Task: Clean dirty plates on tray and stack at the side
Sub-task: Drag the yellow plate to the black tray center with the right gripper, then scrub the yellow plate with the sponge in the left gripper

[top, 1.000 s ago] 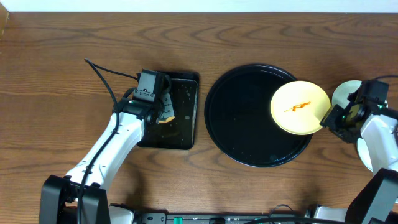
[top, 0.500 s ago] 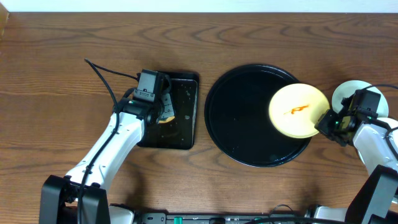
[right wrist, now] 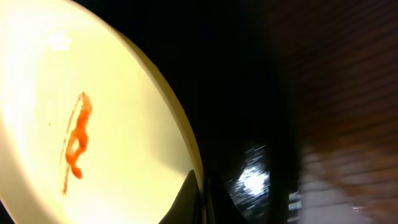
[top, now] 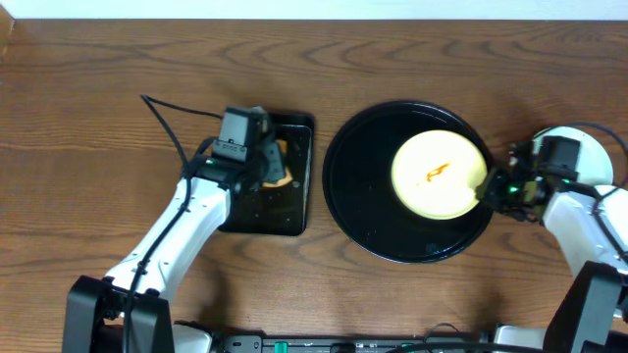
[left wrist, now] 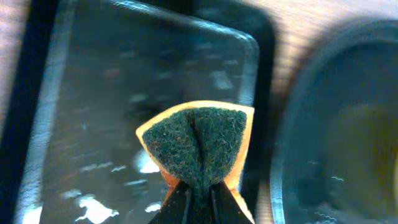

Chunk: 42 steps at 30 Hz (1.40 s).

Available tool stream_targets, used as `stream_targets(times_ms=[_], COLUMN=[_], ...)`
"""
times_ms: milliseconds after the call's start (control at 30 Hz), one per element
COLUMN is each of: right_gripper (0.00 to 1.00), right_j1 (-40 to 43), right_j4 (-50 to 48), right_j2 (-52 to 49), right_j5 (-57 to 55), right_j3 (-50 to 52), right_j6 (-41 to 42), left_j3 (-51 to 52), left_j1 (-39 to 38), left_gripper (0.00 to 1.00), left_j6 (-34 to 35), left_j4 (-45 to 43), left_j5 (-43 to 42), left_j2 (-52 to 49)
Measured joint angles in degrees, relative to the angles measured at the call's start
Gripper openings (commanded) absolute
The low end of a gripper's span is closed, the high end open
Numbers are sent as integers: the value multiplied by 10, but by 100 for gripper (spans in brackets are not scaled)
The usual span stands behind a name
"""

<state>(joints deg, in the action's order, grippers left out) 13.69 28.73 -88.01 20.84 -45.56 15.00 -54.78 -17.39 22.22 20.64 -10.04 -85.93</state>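
A pale yellow plate [top: 437, 176] with an orange sauce streak rests right of centre on the round black tray [top: 358, 186]. My right gripper [top: 488, 186] is shut on its right rim. In the right wrist view the plate [right wrist: 93, 124] fills the left, with the gripper [right wrist: 200, 199] pinching its edge over the tray [right wrist: 236, 93]. A second pale plate [top: 589, 147] lies on the wood beyond the tray's right edge, partly under my right arm. My left gripper [top: 273, 167] is shut on an orange sponge [left wrist: 199, 143] with a green scrub face, which folds between the jaws of the gripper [left wrist: 198, 199].
A smaller rectangular black tray [top: 285, 211], wet with droplets, lies under the left gripper, left of the round tray. A black cable [top: 172, 123] runs over the wood behind the left arm. Brown wood tabletop [top: 98, 147] surrounds both trays.
My right gripper has shut on the yellow plate's rim and moved it left, from the tray's right edge towards the middle. The left gripper has shifted slightly with the sponge.
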Motion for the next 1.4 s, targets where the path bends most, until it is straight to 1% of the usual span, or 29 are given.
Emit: stream_targets(times_ms=[267,467,733,933,1133,1233,1400], right_gripper=[1,1,1,1,1,1,1], right_j1=[-98,-148,-183,-195,-196,-197,-197], right_j4=[45,59,64,64,67,68,69], right_j2=[0,0,0,0,0,0,0], right_j5=[-23,-30,-42,-44,-46,-49,-56], right_j3=[1,2,3,3,3,3,4], right_j6=[5,13,30,35,35,36,37], left_j3=[0,0,0,0,0,-3,-18], left_j1=[-122,-201,-268,-282,-282,-282,-273], left_gripper=[8,8,9,9,9,8,8], left_j6=[0,7,37,57,64,65,65], left_j4=[-75,-158,-285,-346,-337,-297,-204], left_j5=[-47,-53,-59,-61,-61,-61,-64], left_j2=[-4,-50,-136,-191,-221,-222,-213])
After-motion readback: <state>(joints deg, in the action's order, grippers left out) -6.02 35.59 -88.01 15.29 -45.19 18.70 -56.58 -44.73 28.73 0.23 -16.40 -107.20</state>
